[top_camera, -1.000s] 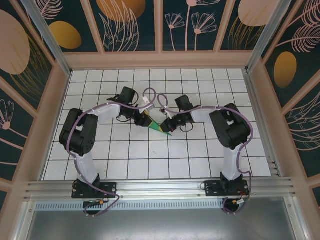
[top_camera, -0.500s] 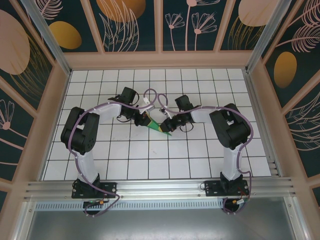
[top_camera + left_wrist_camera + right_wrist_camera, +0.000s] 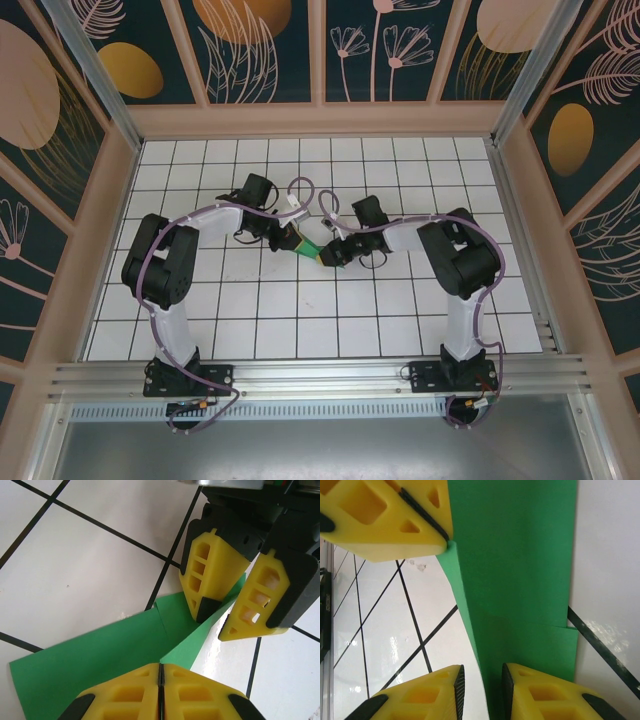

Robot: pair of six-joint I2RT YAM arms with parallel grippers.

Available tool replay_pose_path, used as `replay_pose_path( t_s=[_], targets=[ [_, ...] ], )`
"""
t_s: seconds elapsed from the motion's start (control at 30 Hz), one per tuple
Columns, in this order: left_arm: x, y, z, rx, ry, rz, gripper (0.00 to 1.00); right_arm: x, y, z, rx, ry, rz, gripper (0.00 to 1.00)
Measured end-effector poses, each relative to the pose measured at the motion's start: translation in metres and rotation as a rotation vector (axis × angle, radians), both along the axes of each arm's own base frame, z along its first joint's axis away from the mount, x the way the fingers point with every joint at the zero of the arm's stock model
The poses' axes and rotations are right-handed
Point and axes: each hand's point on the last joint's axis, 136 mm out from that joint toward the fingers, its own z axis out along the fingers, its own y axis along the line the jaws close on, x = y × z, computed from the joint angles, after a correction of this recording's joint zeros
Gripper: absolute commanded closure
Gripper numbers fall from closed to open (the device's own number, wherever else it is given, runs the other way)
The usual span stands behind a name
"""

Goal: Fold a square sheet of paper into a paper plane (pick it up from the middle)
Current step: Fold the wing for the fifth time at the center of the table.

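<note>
green paper (image 3: 90, 660), thin and matte with sharp creases, sits part-folded between both claws near the middle of the glossy white tiled surface (image 3: 75, 565). the left claw (image 3: 160, 680) is clenched on its edge. the right claw (image 3: 216, 622) straddles a raised fold, fingers parted. any left-side tug could skew the crease or tear the sheet, as nothing else pins it.

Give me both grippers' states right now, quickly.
Left gripper: closed, fingers pinching the green paper.
Right gripper: open, fingers apart on either side of the green paper, not clamping it.
</note>
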Motion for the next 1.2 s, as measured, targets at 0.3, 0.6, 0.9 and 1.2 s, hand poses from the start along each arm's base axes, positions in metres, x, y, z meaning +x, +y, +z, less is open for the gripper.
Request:
replay_pose_path(
  t_s=[0.3, 0.6, 0.9, 1.2],
  targets=[
    [0.000, 0.000, 0.001, -0.001, -0.001, 0.000, 0.93, 0.007, 0.000, 0.002, -0.002, -0.077, -0.054, 0.67],
    [0.002, 0.001, 0.003, -0.009, 0.005, 0.003, 0.94, 0.009, 0.001, 0.024, 0.031, -0.222, -0.083, 0.67],
    [0.004, 0.002, 0.007, -0.017, 0.008, 0.005, 0.95, 0.009, 0.013, 0.031, 0.043, -0.290, -0.041, 0.66],
    [0.005, 0.001, 0.013, -0.031, 0.017, 0.003, 0.96, 0.020, 0.018, 0.020, 0.012, -0.327, -0.034, 0.66]
  ],
)
